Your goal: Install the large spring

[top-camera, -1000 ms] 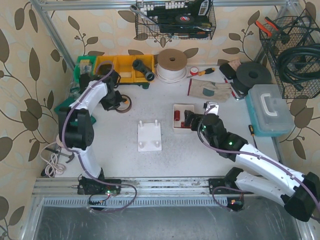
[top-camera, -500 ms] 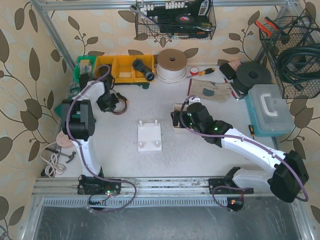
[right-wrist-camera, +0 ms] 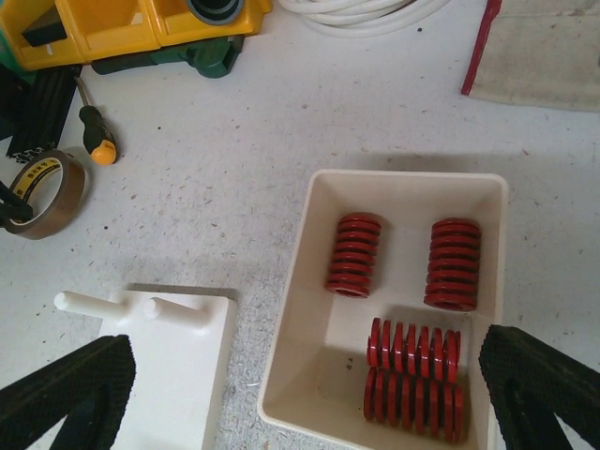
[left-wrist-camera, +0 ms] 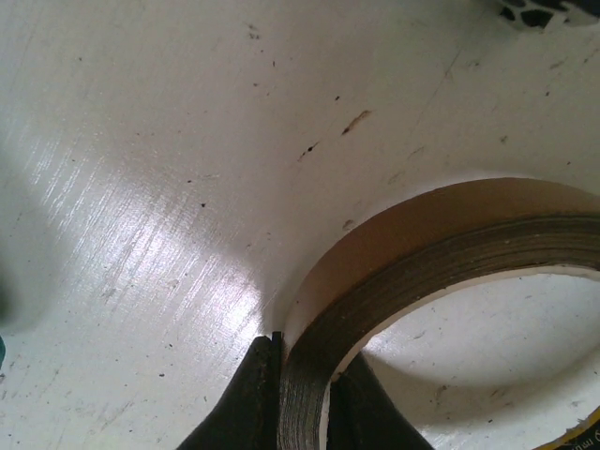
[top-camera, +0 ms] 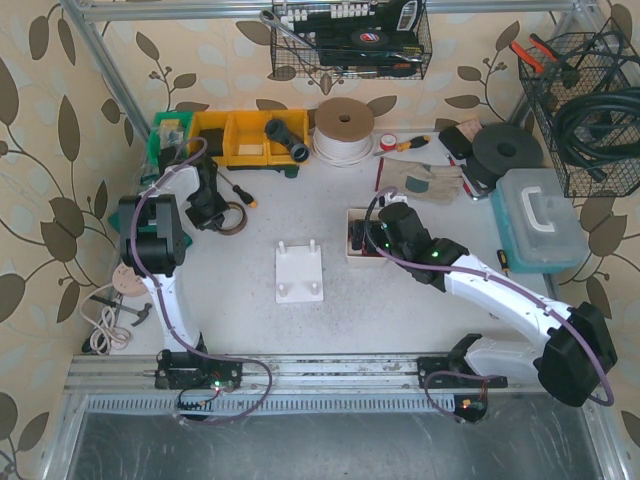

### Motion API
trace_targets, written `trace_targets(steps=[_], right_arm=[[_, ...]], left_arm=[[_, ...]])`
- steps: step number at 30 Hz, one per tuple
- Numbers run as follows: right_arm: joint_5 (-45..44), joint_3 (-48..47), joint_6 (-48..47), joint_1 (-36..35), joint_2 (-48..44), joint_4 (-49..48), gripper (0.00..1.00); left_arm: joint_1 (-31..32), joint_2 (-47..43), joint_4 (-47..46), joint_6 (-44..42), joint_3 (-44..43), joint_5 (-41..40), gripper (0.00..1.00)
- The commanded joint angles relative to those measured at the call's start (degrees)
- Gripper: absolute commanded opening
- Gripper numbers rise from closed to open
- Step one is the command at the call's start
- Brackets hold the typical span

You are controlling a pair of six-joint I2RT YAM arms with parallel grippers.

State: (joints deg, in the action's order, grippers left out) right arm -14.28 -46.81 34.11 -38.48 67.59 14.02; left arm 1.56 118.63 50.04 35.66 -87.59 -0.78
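Spring: red springs lie in white tray (largest hard to pick)
Handling: probably stiff, apt to roll; pinch across mid-coil
Hands: right gripper spread wide above tray; left gripper pinches tape roll

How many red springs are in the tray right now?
4, all in the white tray: far-left spring, far-right spring, upper near spring, lower near spring. None seems hidden.

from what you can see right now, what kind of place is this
Most likely a workshop bench set up for robot assembly work: a wire basket of hand tools and cable, yellow parts bins, and a tray of red springs.
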Motion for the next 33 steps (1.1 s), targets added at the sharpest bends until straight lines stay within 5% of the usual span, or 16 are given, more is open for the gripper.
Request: trace_targets(steps=[1,7,9,16,28,33], right_arm=[[1.07,-1.08,0.96,0.33,0.00,0.76,1.00],[1.73,-0.28,1.26,0.57,-1.10,0.56,1.00],[2.05,-0.05,1.46,0.75,-1.46,0.50,1.00],[2.78,1.46,2.70,1.51,-3.35,0.63,1.00],[3.15,-0.51,5.89,2.23,-1.74,7.32,0.95],[2.95,-0.11,6.70,2.18,-1.37,7.23,0.95]], left_arm=[[-0.02,-1.83,3.15,-0.82,-2.35,2.13,0.18],[-0.07,-6.51,4.90,0.36,-1.01,3.04,0.65],[-0.05,-8.82,5.64,0.78,-0.54,3.27,0.72],[2.68,-27.85,-0.35,2.94,12.71,6.90,0.75],[28.73,-61.55,-17.95,16.10,44.08,-4.93,0.74],[38.52,-66.08,-18.25,16.87,44.72,-10.09,0.73]])
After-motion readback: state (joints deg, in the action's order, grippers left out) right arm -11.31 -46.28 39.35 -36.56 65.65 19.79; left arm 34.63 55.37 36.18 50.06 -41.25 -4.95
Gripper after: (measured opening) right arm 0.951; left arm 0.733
